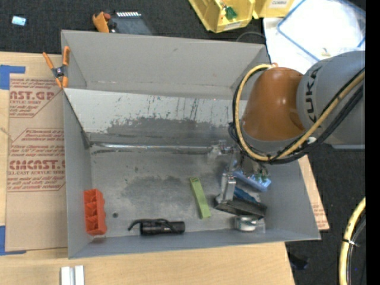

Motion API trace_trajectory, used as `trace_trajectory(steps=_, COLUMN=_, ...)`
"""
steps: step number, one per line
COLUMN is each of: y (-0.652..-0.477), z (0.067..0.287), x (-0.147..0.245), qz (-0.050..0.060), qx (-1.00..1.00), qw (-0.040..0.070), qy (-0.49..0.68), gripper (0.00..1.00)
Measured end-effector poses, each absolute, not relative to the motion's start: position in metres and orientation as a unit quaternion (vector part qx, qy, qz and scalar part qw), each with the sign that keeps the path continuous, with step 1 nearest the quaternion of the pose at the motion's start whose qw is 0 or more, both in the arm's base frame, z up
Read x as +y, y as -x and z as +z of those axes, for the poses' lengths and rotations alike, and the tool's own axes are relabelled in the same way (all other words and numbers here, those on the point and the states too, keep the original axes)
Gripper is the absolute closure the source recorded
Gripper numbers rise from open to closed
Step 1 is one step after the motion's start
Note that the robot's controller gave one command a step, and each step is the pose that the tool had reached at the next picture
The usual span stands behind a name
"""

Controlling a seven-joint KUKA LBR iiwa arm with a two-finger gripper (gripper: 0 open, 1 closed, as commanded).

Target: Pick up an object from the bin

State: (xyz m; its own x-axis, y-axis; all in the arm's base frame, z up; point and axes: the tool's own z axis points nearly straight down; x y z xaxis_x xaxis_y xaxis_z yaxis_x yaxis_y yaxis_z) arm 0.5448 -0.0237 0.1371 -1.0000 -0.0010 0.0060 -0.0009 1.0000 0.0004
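My gripper (pixel 228 186) reaches down below the orange wrist cover at the bin's right side, low over the floor. Just under and to the right of it lies a black flat tool (pixel 240 207) with a blue part (pixel 252 180) above it. A silver round thing (pixel 245 223) rests against the front wall beside the black tool. A green flat stick (pixel 200 198) lies slanted just left of the gripper, apart from it.
A black cylindrical thing (pixel 157 227) lies near the front wall at the middle. An orange ridged block (pixel 94 211) sits in the front left corner. The arm and its cables hang over the bin's right part.
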Motion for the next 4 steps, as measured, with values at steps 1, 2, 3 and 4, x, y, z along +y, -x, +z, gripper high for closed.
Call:
trace_trajectory(steps=1, y=-0.547, z=0.142, x=-0.024, qz=0.0, qx=-1.0, qw=-0.001, qy=-0.001, gripper=0.0)
trace_trajectory(steps=2, y=-0.507, z=0.076, x=-0.113, qz=-0.003, qx=-1.0, qw=-0.008, qy=-0.021, gripper=0.0)
trace_trajectory(steps=3, y=-0.483, z=0.109, x=-0.021, qz=-0.002, qx=-1.0, qw=-0.003, qy=0.006, gripper=0.0)
trace_trajectory(steps=4, y=-0.486, z=0.103, x=-0.09, qz=0.0, qx=-1.0, qw=-0.006, qy=0.001, gripper=0.0)
